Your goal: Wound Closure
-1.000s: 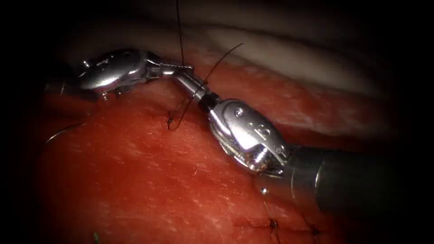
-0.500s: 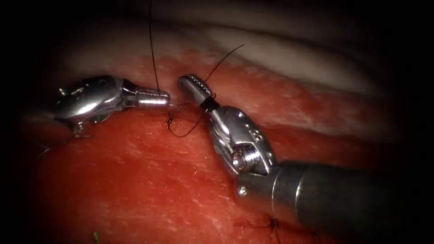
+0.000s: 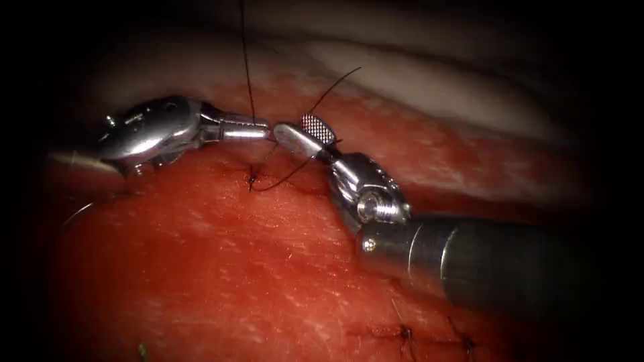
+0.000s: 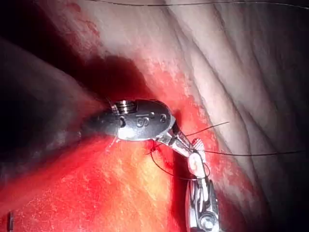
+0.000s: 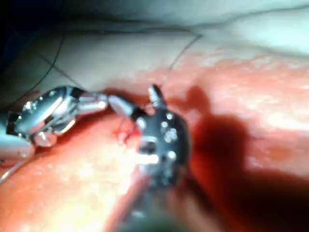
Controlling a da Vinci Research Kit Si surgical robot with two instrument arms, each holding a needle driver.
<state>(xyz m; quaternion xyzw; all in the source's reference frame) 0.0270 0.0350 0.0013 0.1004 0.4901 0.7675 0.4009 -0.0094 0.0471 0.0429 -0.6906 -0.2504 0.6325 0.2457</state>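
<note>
Thin dark thread (image 3: 247, 60) is pinched in the left tool (image 3: 258, 129)'s closed jaws; right tool (image 3: 305, 134) gapes beside it, knot-tying under way, seemingly.

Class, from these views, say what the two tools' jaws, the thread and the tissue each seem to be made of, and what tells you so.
The left tool and right tool: apparently polished metal, with bright silver glints; the right tool's open jaw shows a crosshatched face. The thread: a thin dark strand, material unclear. The tissue: soft, wet meat, glistening red with pale streaks.
</note>
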